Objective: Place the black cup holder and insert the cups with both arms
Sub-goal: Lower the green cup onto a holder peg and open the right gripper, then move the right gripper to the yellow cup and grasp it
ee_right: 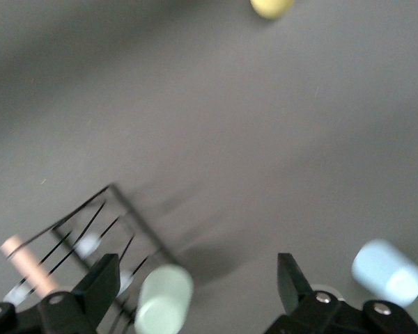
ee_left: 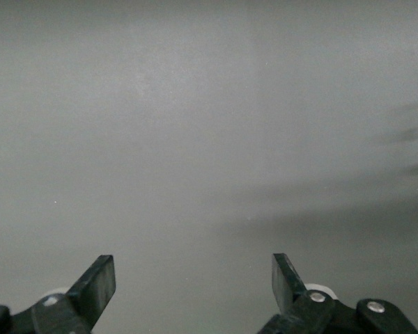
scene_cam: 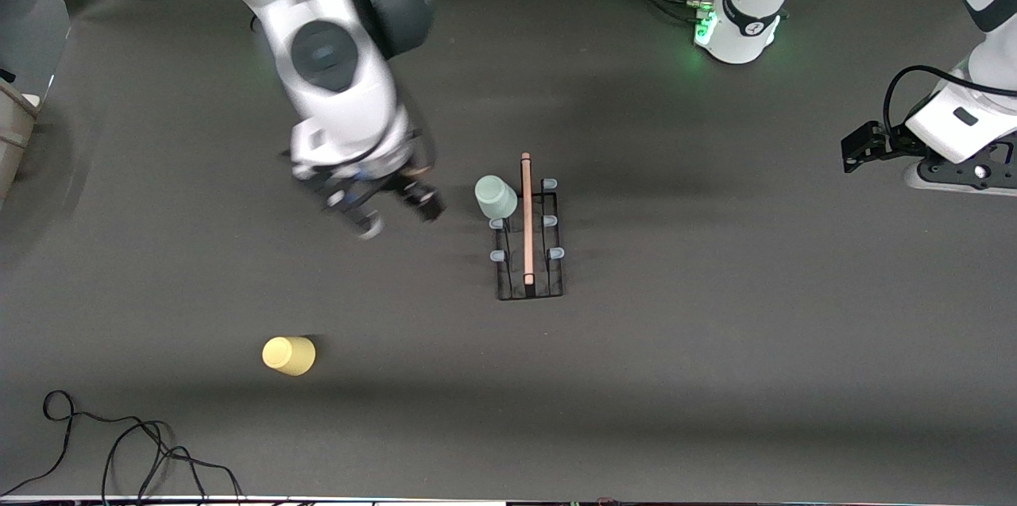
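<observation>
**One cup on the rack, both grippers empty**

You've got the black cup holder (scene_cam: 529, 236) standing mid-worktop (scene_cam: 715, 347), wooden rod handle (scene_cam: 526, 218) running along its top. The pale green cup (scene_cam: 496, 197) sits upside down on the peg at the holder's end farthest from the front camera, on the side facing the right arm's end of the worktop. The other pale-blue-tipped pegs you can see are bare.

The yellow cup (scene_cam: 289, 355) sits on the worktop well apart from the holder, nearer the front camera and toward the right arm's end. The light blue cup (ee_right: 388, 271) shows only in the right wrist view, close by the gripper; the front view hides it under the arm.

Right gripper (scene_cam: 393, 216) hangs over the worktop beside the holder, on the green cup's side. Its jaws are spread, nothing between them; the green cup and the rack's wires show in the gap in its wrist view.

Left gripper (ee_left: 194, 282) is parked at the left arm's end of the worktop, waiting. Jaws spread and empty, with only bare grey worktop in its wrist view.
</observation>
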`<state>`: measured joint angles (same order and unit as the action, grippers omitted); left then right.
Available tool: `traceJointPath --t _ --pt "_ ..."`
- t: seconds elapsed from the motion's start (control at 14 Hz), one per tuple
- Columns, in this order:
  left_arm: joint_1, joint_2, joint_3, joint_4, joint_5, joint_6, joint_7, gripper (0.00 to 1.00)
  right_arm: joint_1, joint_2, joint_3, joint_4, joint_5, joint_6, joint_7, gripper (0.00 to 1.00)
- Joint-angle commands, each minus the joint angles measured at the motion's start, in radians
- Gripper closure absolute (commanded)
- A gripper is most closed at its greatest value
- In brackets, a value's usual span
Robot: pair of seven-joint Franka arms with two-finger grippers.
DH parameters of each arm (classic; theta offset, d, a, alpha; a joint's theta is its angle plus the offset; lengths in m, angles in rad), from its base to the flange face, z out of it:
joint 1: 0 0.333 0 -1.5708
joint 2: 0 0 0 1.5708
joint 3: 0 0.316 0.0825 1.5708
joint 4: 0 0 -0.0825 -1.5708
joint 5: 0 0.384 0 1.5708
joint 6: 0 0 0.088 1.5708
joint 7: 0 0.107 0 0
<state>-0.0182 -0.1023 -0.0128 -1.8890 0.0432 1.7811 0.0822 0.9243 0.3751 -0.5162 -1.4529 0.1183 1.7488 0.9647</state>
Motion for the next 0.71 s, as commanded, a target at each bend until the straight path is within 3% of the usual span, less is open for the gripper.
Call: traceJointPath --t 0.0,0.14,0.36,0.64 --pt "0.004 -0.007 0.002 -0.004 -0.014 0.004 0.021 0.0 -0.088 0.028 -0.077 0.011 0.015 -0.002 -0.379 0.0" --pt "0.004 -0.008 0.002 -0.004 -0.014 0.0 0.021 0.0 -0.227 0.051 -0.076 0.017 0.05 0.02 -0.623 0.0" --pt "0.004 -0.007 0.002 -0.001 -0.014 0.0 0.021 0.0 -0.343 0.103 -0.074 0.019 0.116 0.107 -0.955 0.0" --pt "0.004 -0.014 0.005 0.002 -0.012 -0.016 0.021 0.0 -0.369 0.232 -0.068 0.016 0.161 0.282 -1.038 0.0"
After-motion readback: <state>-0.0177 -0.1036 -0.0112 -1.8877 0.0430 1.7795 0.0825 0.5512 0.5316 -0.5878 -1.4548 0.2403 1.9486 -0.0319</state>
